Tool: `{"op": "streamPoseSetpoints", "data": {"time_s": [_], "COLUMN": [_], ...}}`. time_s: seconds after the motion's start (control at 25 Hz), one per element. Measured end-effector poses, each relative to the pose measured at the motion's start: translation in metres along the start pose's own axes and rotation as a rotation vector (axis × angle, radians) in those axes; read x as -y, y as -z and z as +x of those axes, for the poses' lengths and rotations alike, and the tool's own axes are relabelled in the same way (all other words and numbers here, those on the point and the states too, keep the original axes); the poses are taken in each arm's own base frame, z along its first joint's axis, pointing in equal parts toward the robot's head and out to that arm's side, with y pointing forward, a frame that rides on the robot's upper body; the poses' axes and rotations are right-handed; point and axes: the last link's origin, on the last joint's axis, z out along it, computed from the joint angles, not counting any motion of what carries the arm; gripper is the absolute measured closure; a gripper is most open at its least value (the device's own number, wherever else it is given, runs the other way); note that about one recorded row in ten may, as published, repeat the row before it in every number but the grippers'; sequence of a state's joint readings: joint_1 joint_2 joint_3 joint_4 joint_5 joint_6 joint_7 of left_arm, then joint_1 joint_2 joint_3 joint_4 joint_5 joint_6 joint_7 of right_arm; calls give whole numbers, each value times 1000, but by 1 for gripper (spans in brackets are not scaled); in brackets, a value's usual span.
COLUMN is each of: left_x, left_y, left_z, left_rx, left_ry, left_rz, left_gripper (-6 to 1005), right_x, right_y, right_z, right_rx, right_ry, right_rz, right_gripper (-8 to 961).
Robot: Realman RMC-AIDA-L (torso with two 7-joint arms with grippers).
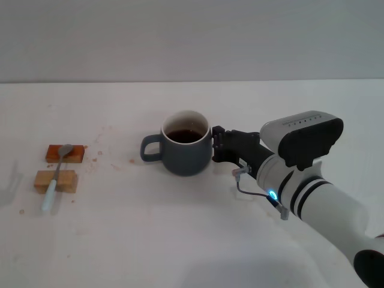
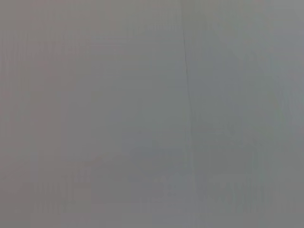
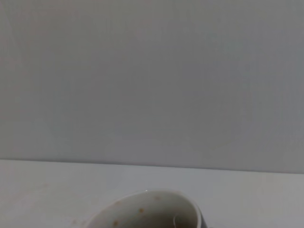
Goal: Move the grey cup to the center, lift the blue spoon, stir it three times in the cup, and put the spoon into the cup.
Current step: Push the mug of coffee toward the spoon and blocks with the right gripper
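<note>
Directly ahead of the right gripper [image 1: 212,146], touching its black fingertips, stands the grey cup [image 1: 185,150], upright on the white table [image 1: 180,240] with dark liquid inside and its loop handle turned to the far side from the gripper; whether the fingers pinch the rim or merely rest against the wall I cannot tell. Well beyond the cup from that gripper lies the blue spoon [image 1: 55,177], its bowl propped on an orange-brown block [image 1: 65,153] and its pale handle crossing a tan block [image 1: 55,180], long axis running toward the robot. My judgement: the spoon sits on the unseen left arm's side.
</note>
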State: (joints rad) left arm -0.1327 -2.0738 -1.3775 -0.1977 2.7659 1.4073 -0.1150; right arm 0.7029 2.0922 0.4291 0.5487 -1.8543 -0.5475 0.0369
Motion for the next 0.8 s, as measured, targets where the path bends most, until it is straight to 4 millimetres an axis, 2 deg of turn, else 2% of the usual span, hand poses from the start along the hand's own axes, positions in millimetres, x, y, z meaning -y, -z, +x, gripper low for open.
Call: {"op": "streamPoseSetpoints", "data": {"time_s": [0.52, 0.8], "left_x": [1, 2], "left_y": [2, 6], "left_z": [0, -1], "left_rx": [1, 8], "left_ry": [-1, 2], "left_rz": [3, 2], "left_gripper": [159, 158], "right_x": [-17, -7], "right_y": [0, 3], "right_z": [1, 4], "right_rx": [-10, -3], "right_ry": [13, 15], "right_rz": [-55, -27], "right_gripper": [954, 955]}}
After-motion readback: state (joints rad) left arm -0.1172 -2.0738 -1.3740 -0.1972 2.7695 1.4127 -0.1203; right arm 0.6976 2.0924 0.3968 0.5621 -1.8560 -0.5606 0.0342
